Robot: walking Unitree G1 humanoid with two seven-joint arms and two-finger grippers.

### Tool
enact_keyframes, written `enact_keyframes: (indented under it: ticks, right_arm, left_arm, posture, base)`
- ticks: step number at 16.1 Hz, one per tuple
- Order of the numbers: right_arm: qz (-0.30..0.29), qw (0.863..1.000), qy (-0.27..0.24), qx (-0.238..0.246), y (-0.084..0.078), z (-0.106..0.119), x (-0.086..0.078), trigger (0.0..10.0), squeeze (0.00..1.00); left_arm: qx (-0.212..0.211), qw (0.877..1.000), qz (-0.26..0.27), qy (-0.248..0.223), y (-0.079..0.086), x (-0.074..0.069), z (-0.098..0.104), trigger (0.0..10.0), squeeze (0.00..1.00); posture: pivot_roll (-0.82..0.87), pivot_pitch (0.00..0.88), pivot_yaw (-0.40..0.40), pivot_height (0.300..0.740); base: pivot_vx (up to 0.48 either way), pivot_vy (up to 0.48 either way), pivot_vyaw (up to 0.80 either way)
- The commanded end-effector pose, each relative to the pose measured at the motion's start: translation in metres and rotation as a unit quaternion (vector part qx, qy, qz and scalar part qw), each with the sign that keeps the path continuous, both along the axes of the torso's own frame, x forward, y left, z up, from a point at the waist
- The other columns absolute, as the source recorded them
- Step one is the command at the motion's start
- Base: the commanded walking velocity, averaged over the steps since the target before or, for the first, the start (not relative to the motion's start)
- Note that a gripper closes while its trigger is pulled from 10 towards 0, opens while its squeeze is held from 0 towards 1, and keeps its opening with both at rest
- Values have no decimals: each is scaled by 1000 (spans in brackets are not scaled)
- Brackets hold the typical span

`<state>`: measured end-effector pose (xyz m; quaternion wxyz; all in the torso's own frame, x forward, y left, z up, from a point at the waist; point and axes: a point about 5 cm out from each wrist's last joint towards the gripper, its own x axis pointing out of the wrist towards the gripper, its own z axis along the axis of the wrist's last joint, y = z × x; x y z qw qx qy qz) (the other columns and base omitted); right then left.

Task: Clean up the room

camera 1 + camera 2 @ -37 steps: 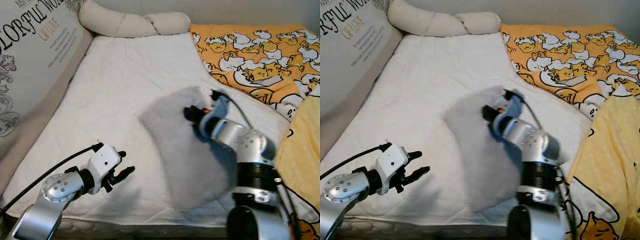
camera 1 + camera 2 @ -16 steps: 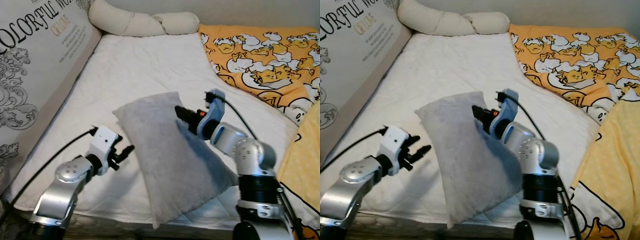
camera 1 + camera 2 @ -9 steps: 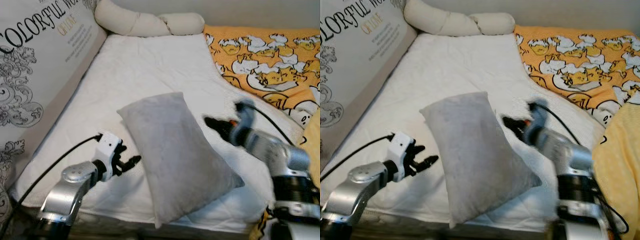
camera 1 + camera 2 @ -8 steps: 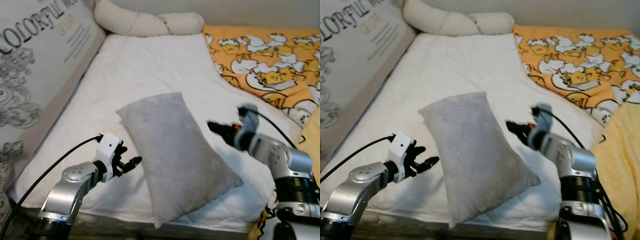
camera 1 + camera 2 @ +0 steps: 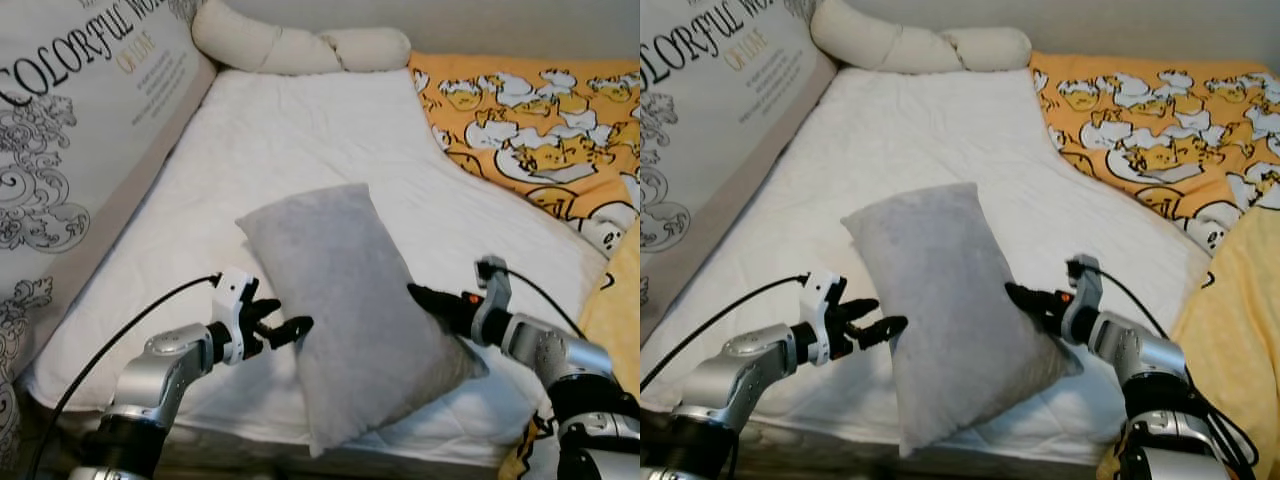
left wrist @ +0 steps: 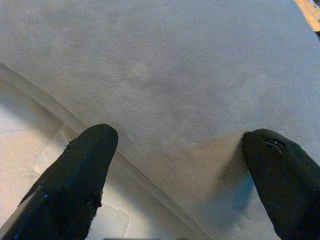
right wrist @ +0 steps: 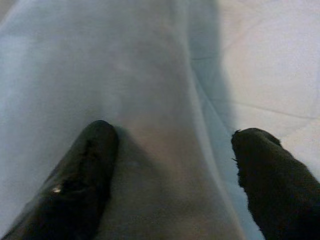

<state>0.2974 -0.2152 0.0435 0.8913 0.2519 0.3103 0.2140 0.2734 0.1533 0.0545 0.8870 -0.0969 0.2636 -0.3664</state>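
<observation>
Pillow (image 5: 345, 295): grey, now lying flat on the white bed (image 5: 300, 130), near the front edge, no longer carried.

Right gripper (image 5: 425, 298): you have let go and drawn back; jaws are standing open, straddling the pillow's right edge, holding nothing.

Left gripper (image 5: 285, 328): you are closing in from the other side; jaws are open at the pillow's left edge, gripping nothing.

Blanket (image 5: 530, 120): orange, duck print, lying rumpled on the right.

Status: pillow delivered; both grippers are framing it, likely for a two-sided shift towards the head.
</observation>
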Motion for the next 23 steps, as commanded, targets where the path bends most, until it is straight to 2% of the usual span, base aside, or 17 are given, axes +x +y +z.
enact_keyframes:
  ticks: [1, 2, 3, 4, 7, 8, 9, 10, 11, 13, 14, 21, 23]
  right_arm:
    - [-6, 1000, -9, 4, 4, 2, 7, 10000, 1000]
    - [-11, 1000, -4, 6, 6, 0, 7, 10000, 1000]
    - [-14, 1000, 2, 14, 11, -5, 9, 10000, 843]
    - [-12, 1000, 3, 19, 14, -7, 10, 10000, 0]
    - [38, 999, 10, 33, 34, -10, 9, 10000, 0]
    - [51, 998, 10, 27, 38, -12, 9, 4431, 0]
    - [56, 998, 10, 18, 40, -13, 9, 0, 0]
    - [64, 998, 8, 2, 41, -16, 8, 0, 0]
    - [77, 997, 4, 9, 44, -16, 7, 0, 0]
    - [83, 996, -11, 23, 46, -16, 7, 0, 0]
    - [85, 996, -11, 21, 47, -16, 6, 0, 0]
    - [100, 995, 19, 8, 54, -23, 3, 0, 0]
    - [99, 995, 34, -2, 53, -24, 3, 0, 0]
  left_arm:
    - [7, 1000, -5, -5, -5, 6, -1, 10000, 1000]
    - [9, 1000, -6, -3, -7, 8, -3, 10000, 1000]
    - [5, 1000, -10, 1, -14, 13, -6, 10000, 635]
    - [4, 1000, -13, 1, -18, 16, -7, 10000, 0]
    - [6, 999, -38, 6, -33, 17, -12, 10000, 0]
    - [9, 999, -47, 12, -37, 16, -14, 10000, 0]
    - [12, 999, -49, 18, -38, 15, -16, 10000, 0]
    - [16, 998, -52, 26, -38, 14, -19, 10000, 0]
    - [10, 998, -51, 29, -39, 15, -20, 4745, 0]
    - [3, 998, -49, 27, -40, 15, -20, 431, 0]
    - [3, 998, -49, 26, -40, 15, -20, 0, 0]
    - [7, 999, -39, 25, -38, 19, -19, 0, 0]
    - [13, 999, -36, 20, -37, 19, -20, 1216, 0]
  posture:
    - [103, 0, 41, 740]
    - [103, 0, 40, 740]
    - [103, 0, 37, 740]
    - [103, 0, 37, 740]
    - [105, 0, 34, 740]
    - [102, 0, 37, 740]
    - [100, 0, 37, 740]
    - [100, 0, 37, 740]
    - [99, 0, 39, 740]
    - [99, 0, 42, 740]
    - [99, 0, 42, 740]
    - [112, 0, 27, 740]
    - [105, 0, 34, 740]
  base:
    - [0, 0, 0]
    - [0, 0, 0]
    - [0, 0, 0]
    - [0, 0, 0]
    - [0, 0, 0]
    - [0, 0, 0]
    - [0, 0, 0]
    - [0, 0, 0]
    - [0, 0, 0]
    - [0, 0, 0]
    - [0, 0, 0]
    - [0, 0, 0]
    - [0, 0, 0]
